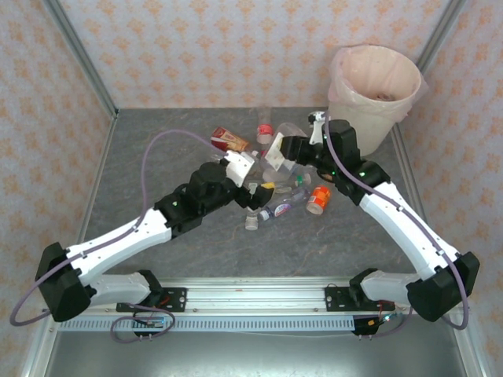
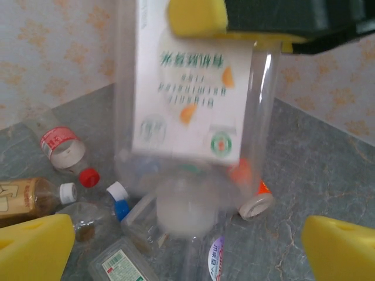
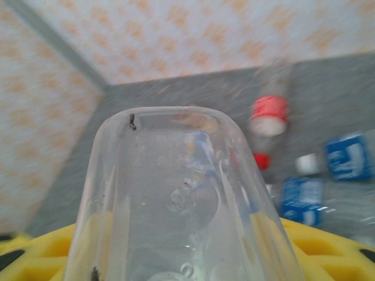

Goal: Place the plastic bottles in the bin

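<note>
The grey, stone-patterned counter [image 1: 149, 169] carries a large round cream-white bin lined with a pale pink plastic bag [image 1: 369, 122] in its far right corner. A loose scatter of small plastic bottles [image 1: 284, 209] lies around the middle. Among them, a brown bottle with a red label [image 1: 229, 140] lies on its side to the left. A clear bottle with a red cap [image 1: 264, 124] is closest to the far edge. An orange bottle is on the right, and a clear bottle with a white cap [image 1: 252, 221] is closest to the near edge.
</note>
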`<control>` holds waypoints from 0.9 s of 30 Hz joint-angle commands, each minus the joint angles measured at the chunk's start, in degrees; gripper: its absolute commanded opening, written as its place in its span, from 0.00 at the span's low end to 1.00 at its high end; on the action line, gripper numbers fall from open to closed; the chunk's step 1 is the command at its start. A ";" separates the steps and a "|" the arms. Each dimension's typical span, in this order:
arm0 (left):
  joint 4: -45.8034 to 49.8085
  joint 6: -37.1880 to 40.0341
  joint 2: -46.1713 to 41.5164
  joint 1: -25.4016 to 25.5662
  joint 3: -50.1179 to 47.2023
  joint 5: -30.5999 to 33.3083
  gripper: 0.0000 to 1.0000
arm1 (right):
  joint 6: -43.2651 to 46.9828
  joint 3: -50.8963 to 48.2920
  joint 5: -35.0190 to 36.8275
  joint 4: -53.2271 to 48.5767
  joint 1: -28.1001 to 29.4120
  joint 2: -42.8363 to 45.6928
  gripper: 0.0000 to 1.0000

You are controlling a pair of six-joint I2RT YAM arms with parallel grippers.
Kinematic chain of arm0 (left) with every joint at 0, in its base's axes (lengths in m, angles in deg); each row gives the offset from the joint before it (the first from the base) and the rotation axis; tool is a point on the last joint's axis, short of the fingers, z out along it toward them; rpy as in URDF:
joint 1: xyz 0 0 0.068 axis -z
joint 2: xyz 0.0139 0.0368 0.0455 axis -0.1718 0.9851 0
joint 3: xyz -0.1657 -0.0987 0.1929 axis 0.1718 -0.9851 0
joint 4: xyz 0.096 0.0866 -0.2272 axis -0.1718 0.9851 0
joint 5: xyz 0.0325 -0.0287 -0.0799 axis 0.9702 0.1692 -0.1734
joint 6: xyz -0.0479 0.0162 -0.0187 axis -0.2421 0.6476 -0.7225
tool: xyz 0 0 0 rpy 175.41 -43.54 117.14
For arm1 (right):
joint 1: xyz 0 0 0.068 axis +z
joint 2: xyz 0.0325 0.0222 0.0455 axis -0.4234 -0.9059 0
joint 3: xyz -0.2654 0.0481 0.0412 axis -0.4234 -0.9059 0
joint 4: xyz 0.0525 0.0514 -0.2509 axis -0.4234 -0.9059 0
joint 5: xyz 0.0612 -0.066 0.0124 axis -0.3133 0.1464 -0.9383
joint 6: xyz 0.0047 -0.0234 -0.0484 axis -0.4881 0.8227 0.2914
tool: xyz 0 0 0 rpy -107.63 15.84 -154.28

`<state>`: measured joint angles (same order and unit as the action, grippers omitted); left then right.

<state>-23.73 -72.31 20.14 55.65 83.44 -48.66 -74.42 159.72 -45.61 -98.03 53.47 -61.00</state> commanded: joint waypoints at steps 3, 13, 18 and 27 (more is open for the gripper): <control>-6.25 -7.23 -4.77 -0.14 -7.00 10.67 1.00 | 10.42 6.43 20.58 3.59 -2.32 0.25 0.32; -4.84 -12.85 -7.70 -0.22 -14.35 22.54 1.00 | 18.33 14.40 30.67 24.85 -13.53 -5.79 0.32; -5.88 -12.96 -6.19 -0.19 -14.90 22.85 1.00 | 21.46 18.43 35.82 30.69 -19.48 -12.72 0.35; -8.05 -13.83 -6.14 -1.65 -16.45 21.61 1.00 | 22.42 32.78 40.07 19.88 -28.79 -29.15 0.35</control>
<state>-29.28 -84.58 14.13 55.06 67.64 -28.20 -52.92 187.41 -9.02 -74.60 25.52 -87.03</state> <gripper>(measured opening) 0.993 0.557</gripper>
